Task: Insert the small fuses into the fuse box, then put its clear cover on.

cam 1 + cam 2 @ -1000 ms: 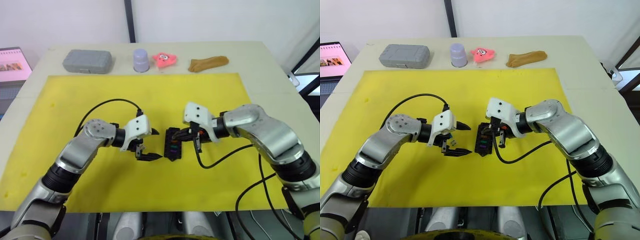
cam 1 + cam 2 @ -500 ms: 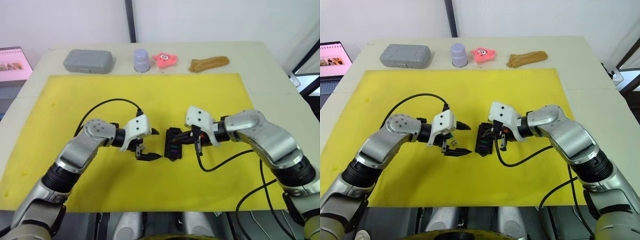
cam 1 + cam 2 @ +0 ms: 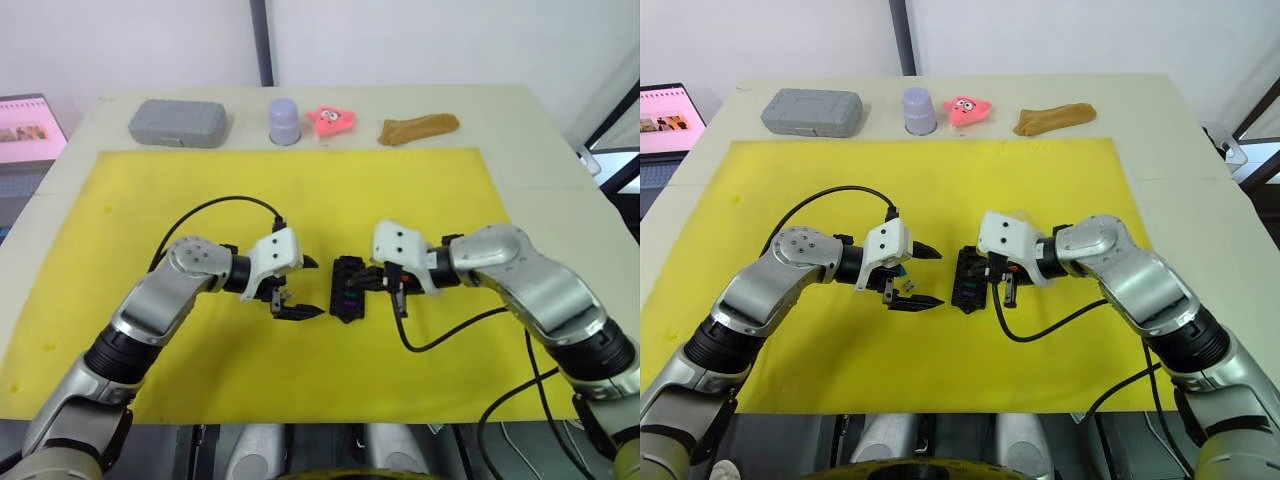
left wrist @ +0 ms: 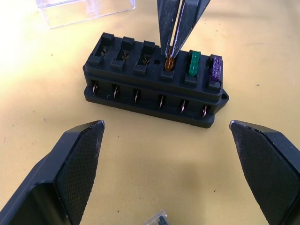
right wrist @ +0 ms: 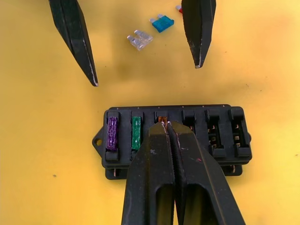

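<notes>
Yellow matting (image 3: 150, 200) covers the table, and at its middle the right hand (image 5: 167, 125) pinches the amber fuse (image 4: 169, 62) in the fuse box (image 4: 154, 79), beside green (image 4: 193, 63) and purple (image 4: 215, 67) ones. Facing it, the left hand (image 3: 300, 288) gapes empty. Teal (image 5: 162, 23) and pale grey (image 5: 139, 40) fuses lie loose nearby; the clear cover (image 4: 86, 9) rests behind.

The amber fuse (image 5: 162, 119) sat mostly hidden between the tips of the right gripper (image 5: 167, 126); a red fuse (image 5: 179, 8) was nearly all covered by a left finger (image 5: 198, 28); the clear cover (image 4: 86, 10) was cut off by the left wrist view's edge, as was a pale fuse (image 4: 157, 219); the laptop (image 3: 28, 130) ran off the head view's side.
</notes>
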You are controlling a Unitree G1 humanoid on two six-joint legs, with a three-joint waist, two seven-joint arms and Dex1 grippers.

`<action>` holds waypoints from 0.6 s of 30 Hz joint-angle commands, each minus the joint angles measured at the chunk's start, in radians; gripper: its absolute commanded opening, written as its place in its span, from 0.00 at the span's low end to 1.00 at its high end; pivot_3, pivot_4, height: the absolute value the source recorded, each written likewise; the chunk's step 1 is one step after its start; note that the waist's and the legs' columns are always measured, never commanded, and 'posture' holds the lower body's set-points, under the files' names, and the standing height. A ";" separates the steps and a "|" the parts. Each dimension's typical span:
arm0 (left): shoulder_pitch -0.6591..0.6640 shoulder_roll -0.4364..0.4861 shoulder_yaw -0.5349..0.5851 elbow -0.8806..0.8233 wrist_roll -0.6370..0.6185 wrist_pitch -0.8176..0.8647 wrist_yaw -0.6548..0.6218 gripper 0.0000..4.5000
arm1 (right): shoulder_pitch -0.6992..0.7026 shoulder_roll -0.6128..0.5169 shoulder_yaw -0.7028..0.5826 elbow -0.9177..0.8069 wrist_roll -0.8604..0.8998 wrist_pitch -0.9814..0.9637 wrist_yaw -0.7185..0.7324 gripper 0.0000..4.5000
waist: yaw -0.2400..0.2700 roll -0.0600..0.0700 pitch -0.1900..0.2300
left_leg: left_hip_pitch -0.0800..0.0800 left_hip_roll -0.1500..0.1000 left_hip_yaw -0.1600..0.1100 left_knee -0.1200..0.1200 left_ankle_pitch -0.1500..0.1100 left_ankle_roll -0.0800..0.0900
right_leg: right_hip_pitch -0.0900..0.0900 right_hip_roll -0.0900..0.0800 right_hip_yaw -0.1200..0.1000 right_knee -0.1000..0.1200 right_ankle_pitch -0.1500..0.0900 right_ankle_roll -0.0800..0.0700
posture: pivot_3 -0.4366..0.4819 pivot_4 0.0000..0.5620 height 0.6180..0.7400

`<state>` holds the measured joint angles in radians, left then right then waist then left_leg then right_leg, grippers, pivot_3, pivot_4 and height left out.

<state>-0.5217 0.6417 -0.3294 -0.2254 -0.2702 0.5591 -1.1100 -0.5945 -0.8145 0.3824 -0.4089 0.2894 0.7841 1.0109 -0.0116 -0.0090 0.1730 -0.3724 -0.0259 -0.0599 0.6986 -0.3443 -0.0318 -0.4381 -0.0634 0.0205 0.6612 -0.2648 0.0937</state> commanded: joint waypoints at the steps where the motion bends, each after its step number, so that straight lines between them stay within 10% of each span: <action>1: -0.021 -0.003 0.010 -0.009 -0.001 -0.015 -0.005 1.00 | 0.032 -0.038 0.068 0.031 -0.062 0.014 0.016 0.02 | 0.000 0.000 -0.001 | 0.000 0.000 0.000 0.000 0.000 0.000 | 0.000 0.000 0.000 0.000 0.000 0.000 | 0.48 0.27 1.00; 18: -0.032 0.019 0.075 -0.019 -0.068 0.011 -0.039 1.00 | -0.110 0.043 -0.143 -0.007 0.123 0.155 0.030 0.02 | 0.000 -0.002 -0.003 | -0.001 0.000 -0.001 0.000 0.000 0.000 | 0.000 0.000 -0.001 -0.002 0.000 0.000 | 0.48 0.27 1.00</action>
<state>-0.5245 0.6488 -0.2996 -0.2183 -0.3061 0.5651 -1.1382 -0.6779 -0.7727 0.2934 -0.3881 0.3761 0.9239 1.0369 -0.0119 -0.0112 0.1705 -0.3743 -0.0254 -0.0612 0.6987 -0.3440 -0.0323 -0.4390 -0.0633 0.0193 0.6596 -0.2648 0.0936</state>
